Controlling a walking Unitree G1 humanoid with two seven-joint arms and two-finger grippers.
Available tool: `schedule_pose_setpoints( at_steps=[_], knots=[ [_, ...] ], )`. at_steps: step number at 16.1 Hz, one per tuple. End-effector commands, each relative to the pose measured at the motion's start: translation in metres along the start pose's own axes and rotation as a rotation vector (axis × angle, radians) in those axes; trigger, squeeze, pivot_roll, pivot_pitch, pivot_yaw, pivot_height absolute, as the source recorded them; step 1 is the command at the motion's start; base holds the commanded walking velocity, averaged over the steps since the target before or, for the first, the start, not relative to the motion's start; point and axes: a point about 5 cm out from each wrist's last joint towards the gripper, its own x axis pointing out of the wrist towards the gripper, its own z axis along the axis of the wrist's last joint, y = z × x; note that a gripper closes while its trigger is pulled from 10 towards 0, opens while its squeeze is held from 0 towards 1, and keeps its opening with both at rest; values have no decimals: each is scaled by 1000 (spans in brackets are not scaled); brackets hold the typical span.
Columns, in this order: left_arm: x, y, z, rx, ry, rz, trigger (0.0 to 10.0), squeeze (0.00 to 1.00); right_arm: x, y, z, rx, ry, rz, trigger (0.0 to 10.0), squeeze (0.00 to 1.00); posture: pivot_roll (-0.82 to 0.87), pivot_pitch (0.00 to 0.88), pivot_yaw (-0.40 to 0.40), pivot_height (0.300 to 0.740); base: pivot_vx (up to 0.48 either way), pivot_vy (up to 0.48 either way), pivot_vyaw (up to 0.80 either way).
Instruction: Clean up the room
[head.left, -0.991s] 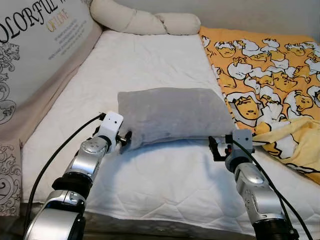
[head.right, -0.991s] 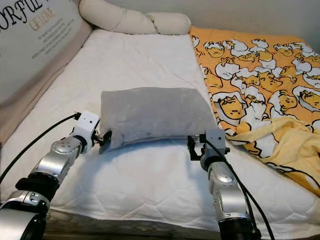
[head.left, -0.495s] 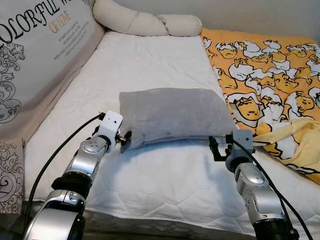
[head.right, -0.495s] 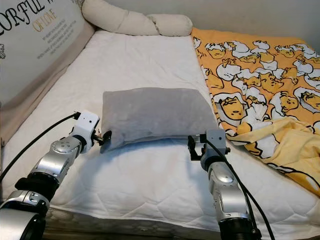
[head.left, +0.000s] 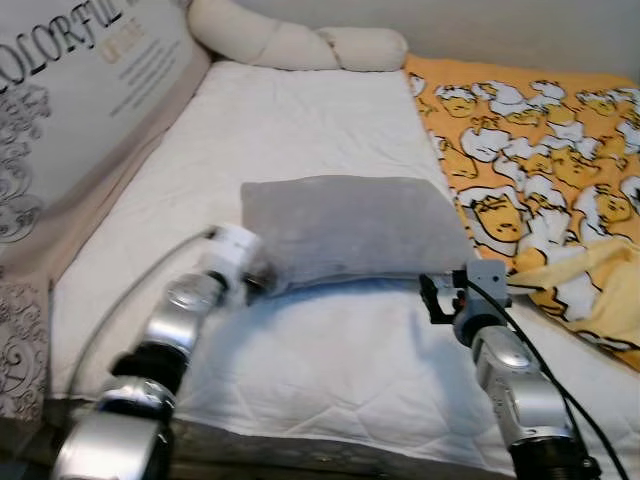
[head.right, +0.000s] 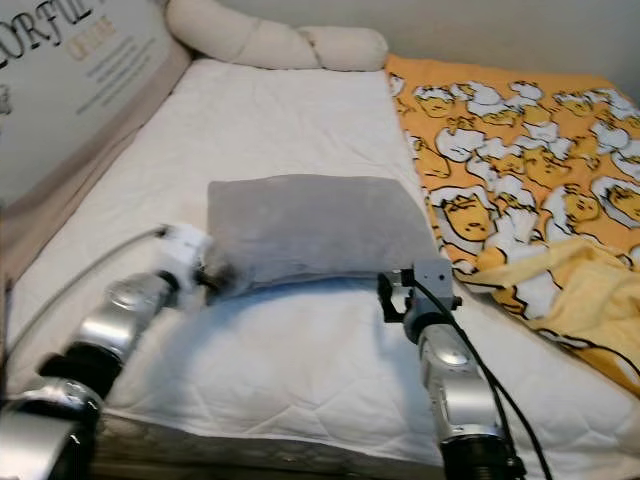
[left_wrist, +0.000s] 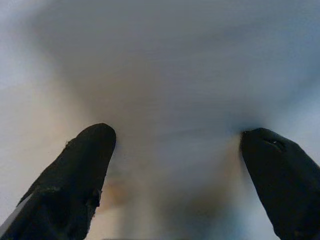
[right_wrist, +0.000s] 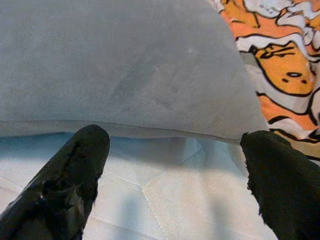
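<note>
Pillow (head.left: 350, 228) (grey) between both spread hands (left_wrist: 175, 165) (right_wrist: 175, 165), beside orange blanket (head.left: 540, 150).

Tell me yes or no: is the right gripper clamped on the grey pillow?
No: the right gripper is open, its fingers spread just short of the grey pillow's near edge.

— Where are its arms right now?

— Both stretched out forward, side by side, silver, each with a black cable running along it. The left arm (head.left: 180, 320) looks blurred.

— And the left gripper (left_wrist: 180, 150)?

— Its two black fingers (left_wrist: 82, 170) stand wide apart in the wrist view.

— The right one?

— The right gripper (right_wrist: 175, 150) is level with the left, fingers (right_wrist: 75, 175) spread just as wide — the right arm (head.left: 505, 370) is sharp in the head views.
</note>
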Motion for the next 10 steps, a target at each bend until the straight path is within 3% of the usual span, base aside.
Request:
schedule_pose_setpoints(
  at_steps=[1,5,7,8,10],
  knots=[
    [5,-20,11,22,-61,-158,10000,0,-1,-2,0,-7,11,-1,10000,0,-69,0,-41,740,0,0,0],
    [12,-30,11,11,-67,-199,10000,0,-3,-2,-3,0,20,-8,10000,0,-75,0,-36,740,0,0,0],
    [13,-49,25,-51,-145,-356,10000,0,-4,-4,-3,1,26,-15,10000,0,-76,0,-36,740,0,0,0],
    [5,-66,37,-108,-204,-546,10000,0,-3,-7,-3,2,30,-19,10000,0,-76,0,-40,740,0,0,0],
    [-9,-77,45,-122,-237,-701,10000,0,-3,-10,-4,-3,39,-25,10000,0,-76,0,-40,740,0,0,0]
  ],
)
